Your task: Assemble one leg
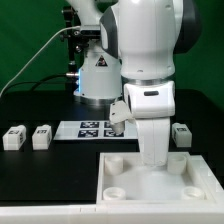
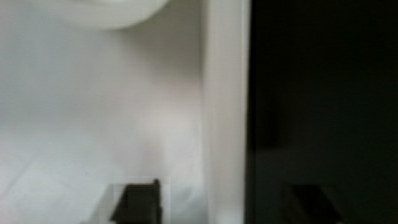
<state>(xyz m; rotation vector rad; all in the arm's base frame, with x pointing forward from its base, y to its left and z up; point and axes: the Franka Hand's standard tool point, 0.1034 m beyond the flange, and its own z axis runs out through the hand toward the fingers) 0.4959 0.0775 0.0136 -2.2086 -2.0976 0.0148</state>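
Observation:
Several small white legs with marker tags lie on the black table: two at the exterior view's left [image 1: 14,137] [image 1: 42,136], one by the marker board [image 1: 118,115] and one at the right [image 1: 181,133]. The large white panel [image 1: 150,178] lies at the front. The arm's hand [image 1: 152,135] hangs low over the panel's far edge with the fingers in view. In the wrist view my gripper [image 2: 221,205] is open. Its dark fingertips [image 2: 139,200] stand on either side of the panel's rim [image 2: 222,110], with nothing held. No leg shows in the wrist view.
The marker board [image 1: 85,129] lies flat behind the panel. The robot base and a dark fixture with cables [image 1: 85,60] stand at the back. A round corner socket [image 2: 116,10] of the panel shows in the wrist view, and black table [image 2: 329,100] lies beside the rim.

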